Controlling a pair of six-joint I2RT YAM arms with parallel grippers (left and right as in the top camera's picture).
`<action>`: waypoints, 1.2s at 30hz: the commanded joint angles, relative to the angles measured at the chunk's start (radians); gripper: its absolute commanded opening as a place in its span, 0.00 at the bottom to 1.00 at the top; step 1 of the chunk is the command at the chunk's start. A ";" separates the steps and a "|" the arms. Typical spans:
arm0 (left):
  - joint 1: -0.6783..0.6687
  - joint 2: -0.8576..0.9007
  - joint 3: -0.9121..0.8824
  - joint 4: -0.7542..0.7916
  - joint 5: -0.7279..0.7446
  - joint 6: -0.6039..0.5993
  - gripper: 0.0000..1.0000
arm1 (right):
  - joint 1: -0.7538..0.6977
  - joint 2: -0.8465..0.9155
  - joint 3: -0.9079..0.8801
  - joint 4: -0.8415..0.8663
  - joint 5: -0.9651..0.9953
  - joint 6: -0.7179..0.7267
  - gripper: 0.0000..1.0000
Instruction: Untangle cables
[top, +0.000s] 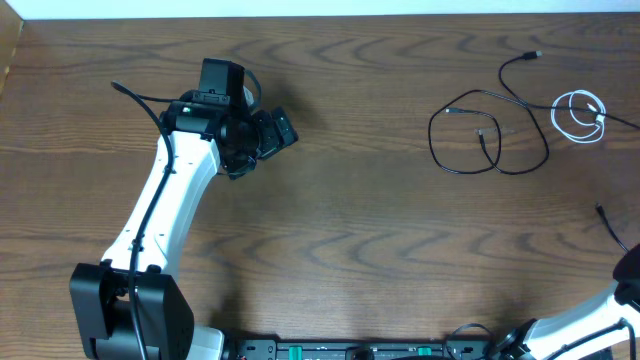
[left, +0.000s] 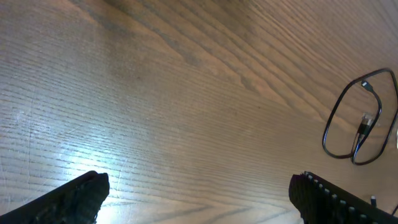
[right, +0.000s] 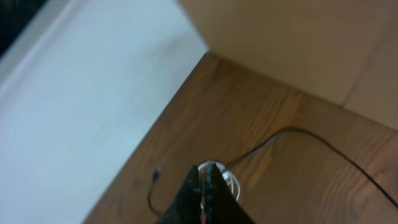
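Observation:
The cables lie at the table's far right in the overhead view: a black cable (top: 432, 138) in a wide loop, and beside it a white cable (top: 578, 115) in a small coil. My left gripper (top: 275, 130) hovers over bare wood far to their left, open and holding nothing. In the left wrist view it (left: 199, 183) frames bare table, with the black cable's plug (left: 362, 126) at the right edge. My right gripper (right: 206, 169) is shut with nothing in it. Past its tips show the white coil (right: 229, 180) and a black cable (right: 289, 130).
The table's back edge (right: 186, 81) meets a white floor or wall in the right wrist view. A thin black cord end (top: 605, 218) lies near the right arm (top: 630, 268) at the overhead view's lower right corner. The left arm's base (top: 130, 310) fills the lower left.

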 joint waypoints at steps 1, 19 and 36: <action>0.002 0.006 0.012 -0.002 -0.014 -0.005 0.98 | 0.083 0.034 0.011 -0.042 -0.058 -0.151 0.11; 0.002 0.006 0.012 -0.002 -0.014 -0.005 0.98 | 0.555 0.205 0.009 -0.378 -0.051 -0.604 0.49; 0.002 0.006 0.012 -0.002 -0.014 -0.005 0.98 | 0.814 0.483 -0.004 -0.451 0.078 -0.429 0.52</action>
